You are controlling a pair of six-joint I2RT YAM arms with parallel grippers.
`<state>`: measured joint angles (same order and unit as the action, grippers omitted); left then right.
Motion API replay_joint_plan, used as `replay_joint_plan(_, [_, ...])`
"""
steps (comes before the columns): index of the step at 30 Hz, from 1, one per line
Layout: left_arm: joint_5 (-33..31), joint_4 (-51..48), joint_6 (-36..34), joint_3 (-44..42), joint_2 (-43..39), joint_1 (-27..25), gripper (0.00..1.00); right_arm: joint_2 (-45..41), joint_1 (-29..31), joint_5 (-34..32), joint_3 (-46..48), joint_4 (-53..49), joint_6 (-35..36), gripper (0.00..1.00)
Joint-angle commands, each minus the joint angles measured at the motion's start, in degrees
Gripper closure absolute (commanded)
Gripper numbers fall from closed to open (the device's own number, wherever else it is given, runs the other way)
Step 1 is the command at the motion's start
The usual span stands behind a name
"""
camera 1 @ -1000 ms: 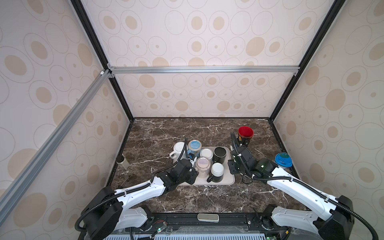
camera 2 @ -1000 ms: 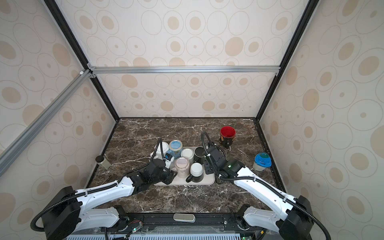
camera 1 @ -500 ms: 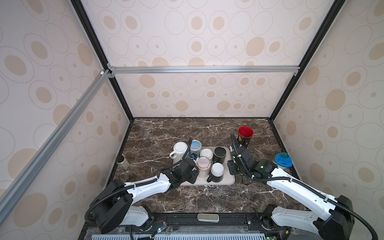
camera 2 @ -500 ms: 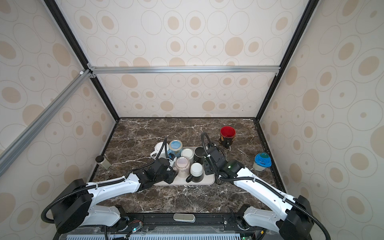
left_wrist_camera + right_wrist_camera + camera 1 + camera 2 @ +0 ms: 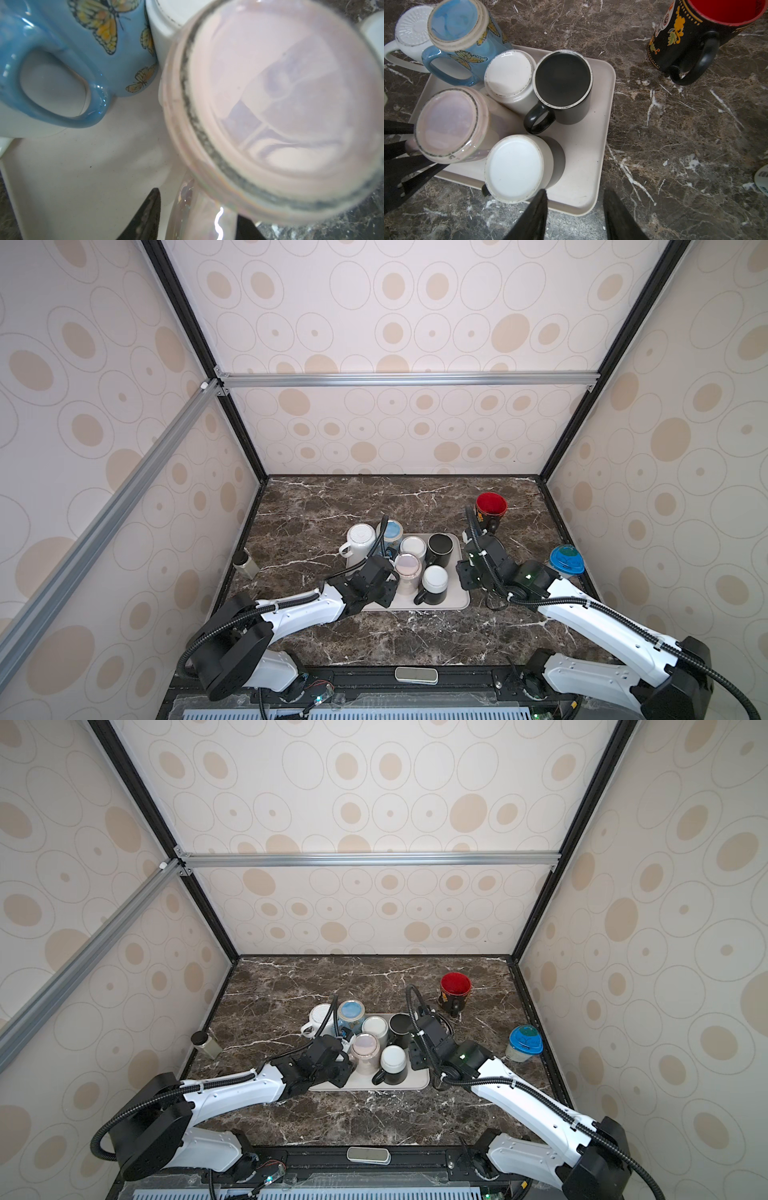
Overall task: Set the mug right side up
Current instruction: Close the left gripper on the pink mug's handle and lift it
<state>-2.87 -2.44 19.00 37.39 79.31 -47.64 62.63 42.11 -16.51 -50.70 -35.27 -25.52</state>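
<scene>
Dark marble desk [image 5: 374, 506] carried a tray [image 5: 457, 600] crowded with mugs [image 5: 434, 577]. Pink mug [image 5: 408, 568] stood bottom up at the tray's near left, not yet lifted or turned. Left fingers [image 5: 149, 214] narrowly flanked its handle [image 5: 199, 218]; a firm hold could not be confirmed. Right fingers [image 5: 533, 218] hung apart and empty at the tray's right edge. Assessment: grasp only beginning; lifting, turning and setting down all outstanding.

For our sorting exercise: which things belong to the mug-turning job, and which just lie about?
Job:
upside-down pink glazed mug
left gripper at its handle

Lying about:
upright red-lined black mug
blue-lidded cup
small dark-capped jar
</scene>
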Motion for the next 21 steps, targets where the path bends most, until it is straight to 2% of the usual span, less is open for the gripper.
replay_joint_plan(1, [-0.5,0.9,-1.2,2.2,-1.2,-0.4,0.55,-0.8,0.4,0.3,1.1,0.4,-1.2,0.54])
replay_joint_plan(7, [0.2,1.5,-0.8,2.2,-0.5,-0.4,0.63,-0.8,0.6,2.0,1.9,1.8,-2.2,0.57])
replay_joint_plan(21, [-0.6,-0.2,-1.2,1.7,-4.9,-0.5,0.74,-1.3,2.3,4.3,2.6,4.6,-3.6,0.62])
